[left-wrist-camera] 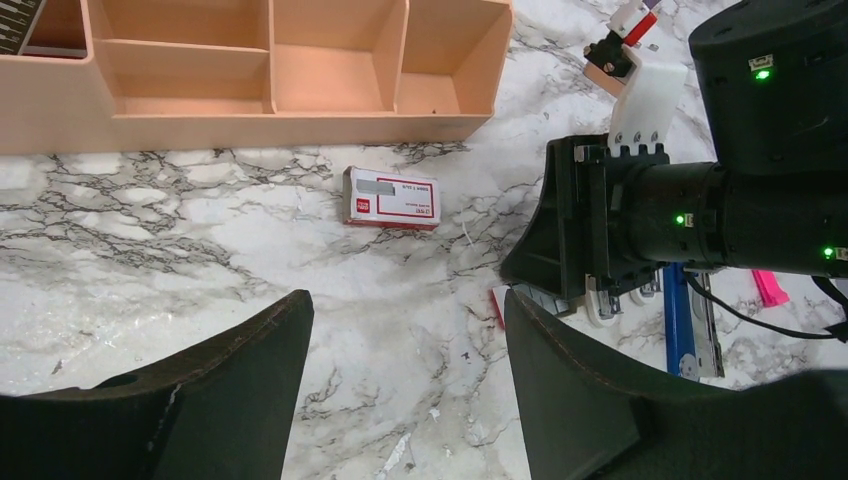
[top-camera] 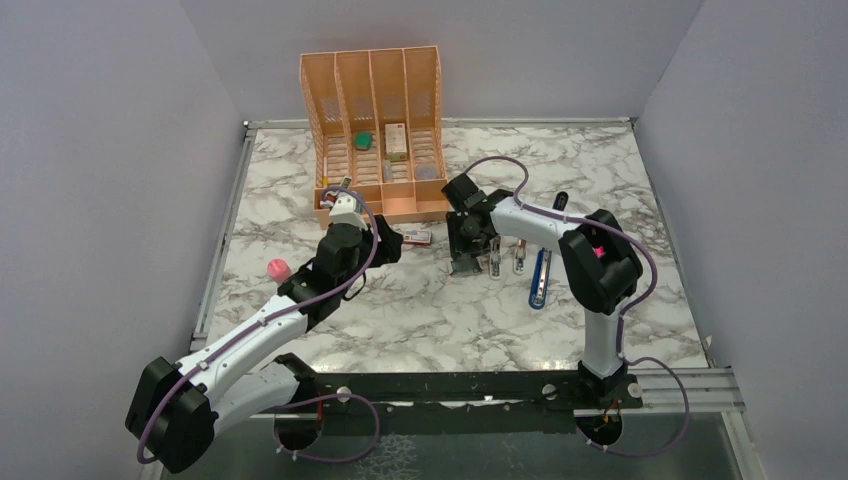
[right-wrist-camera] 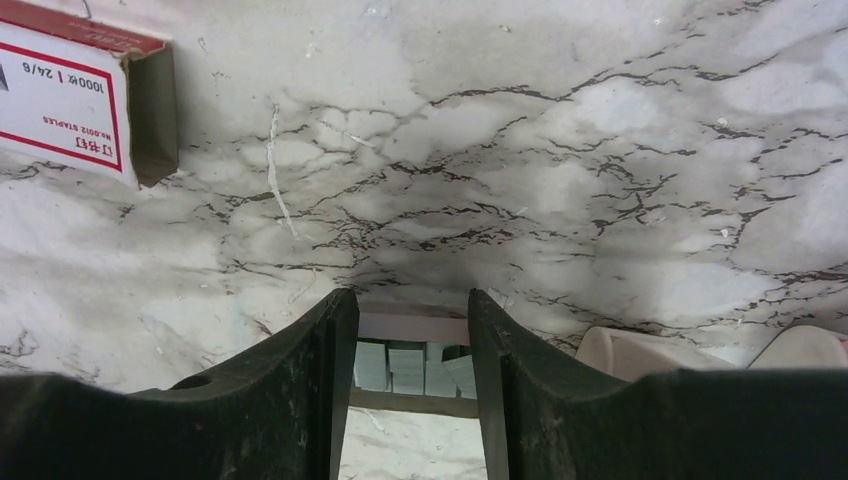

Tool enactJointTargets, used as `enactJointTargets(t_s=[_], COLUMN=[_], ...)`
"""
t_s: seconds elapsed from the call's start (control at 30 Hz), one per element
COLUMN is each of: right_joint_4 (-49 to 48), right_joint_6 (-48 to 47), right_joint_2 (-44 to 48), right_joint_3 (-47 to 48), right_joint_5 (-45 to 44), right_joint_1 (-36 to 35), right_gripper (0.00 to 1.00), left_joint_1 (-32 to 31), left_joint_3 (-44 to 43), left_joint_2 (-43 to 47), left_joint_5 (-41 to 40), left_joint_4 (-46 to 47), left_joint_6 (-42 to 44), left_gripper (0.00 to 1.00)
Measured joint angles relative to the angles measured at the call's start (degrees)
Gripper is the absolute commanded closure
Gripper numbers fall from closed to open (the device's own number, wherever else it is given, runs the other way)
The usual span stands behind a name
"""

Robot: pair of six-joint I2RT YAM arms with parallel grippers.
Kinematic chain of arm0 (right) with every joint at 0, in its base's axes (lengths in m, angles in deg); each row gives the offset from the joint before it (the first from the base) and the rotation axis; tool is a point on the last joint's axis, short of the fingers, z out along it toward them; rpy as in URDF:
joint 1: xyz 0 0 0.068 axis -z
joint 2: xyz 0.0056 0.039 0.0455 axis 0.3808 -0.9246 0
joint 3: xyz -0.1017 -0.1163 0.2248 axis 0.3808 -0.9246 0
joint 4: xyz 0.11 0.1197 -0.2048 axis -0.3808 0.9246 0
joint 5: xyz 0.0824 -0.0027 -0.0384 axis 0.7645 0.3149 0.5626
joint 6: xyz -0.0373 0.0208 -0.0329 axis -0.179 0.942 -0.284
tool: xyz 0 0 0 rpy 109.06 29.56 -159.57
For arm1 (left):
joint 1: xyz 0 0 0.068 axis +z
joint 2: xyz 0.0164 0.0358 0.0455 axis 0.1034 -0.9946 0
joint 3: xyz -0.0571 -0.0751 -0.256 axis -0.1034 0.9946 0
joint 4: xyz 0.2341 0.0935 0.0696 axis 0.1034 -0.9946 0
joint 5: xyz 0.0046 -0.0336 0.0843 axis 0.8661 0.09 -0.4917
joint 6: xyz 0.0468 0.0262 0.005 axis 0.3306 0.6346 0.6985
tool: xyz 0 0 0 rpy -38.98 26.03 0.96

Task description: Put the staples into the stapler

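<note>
Both my right fingers (right-wrist-camera: 290, 400) are part open at the staples (right-wrist-camera: 405, 368), I think a light, easily crushed tray; my left fingers (left-wrist-camera: 230, 390) are released.

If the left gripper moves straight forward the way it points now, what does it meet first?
Probably the red-and-white cardboard staple sleeve lying on the marble table; the open left gripper aims at it, though depth is unclear.
</note>
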State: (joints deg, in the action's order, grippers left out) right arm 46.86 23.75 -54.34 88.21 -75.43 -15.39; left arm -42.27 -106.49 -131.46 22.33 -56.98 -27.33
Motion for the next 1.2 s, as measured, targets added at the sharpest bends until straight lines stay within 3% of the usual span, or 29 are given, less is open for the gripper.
enactJointTargets(t_s=[0.1,0.3,0.4,0.57,0.7,0.9,1.2], right_joint_4=[0.4,2.6,2.8,3.1,3.6,4.2,4.2], right_joint_6=[0.0,1.1,1.7,3.0,4.3,5.9,6.4], right_joint_2=[0.5,5.7,7.9,8.2,7.8,6.4,5.0], right_joint_3=[0.0,0.5,0.7,0.0,-1.1,-2.5,-2.5], right_joint_5=[-1.0,-5.7,-6.3,-6.1,-5.5,-5.2,-5.3], right_joint_1=[-0.5,-2.2,-3.1,-4.8,-5.9,-6.5,-6.5], right_gripper=[0.54,0.76,0.74,0.63,0.62,0.71,0.66], left_joint_1=[0.0,0.0,0.0,0.0,0.0,0.0,0.0], left_joint_3=[0.0,0.0,0.0,0.0,0.0,0.0,0.0], left_joint_2=[0.0,0.1,0.2,0.2,0.2,0.2,0.2], left_joint_5=[-0.1,-0.3,-0.4,-0.4,-0.5,-0.6,-0.7], left_joint_4=[0.0,-0.1,-0.1,-0.2,-0.2,-0.2,-0.2], left_joint_6=[0.0,0.0,0.0,0.0,0.0,0.0,0.0], left_gripper=[0.29,0.29,0.29,0.29,0.29,0.29,0.29])
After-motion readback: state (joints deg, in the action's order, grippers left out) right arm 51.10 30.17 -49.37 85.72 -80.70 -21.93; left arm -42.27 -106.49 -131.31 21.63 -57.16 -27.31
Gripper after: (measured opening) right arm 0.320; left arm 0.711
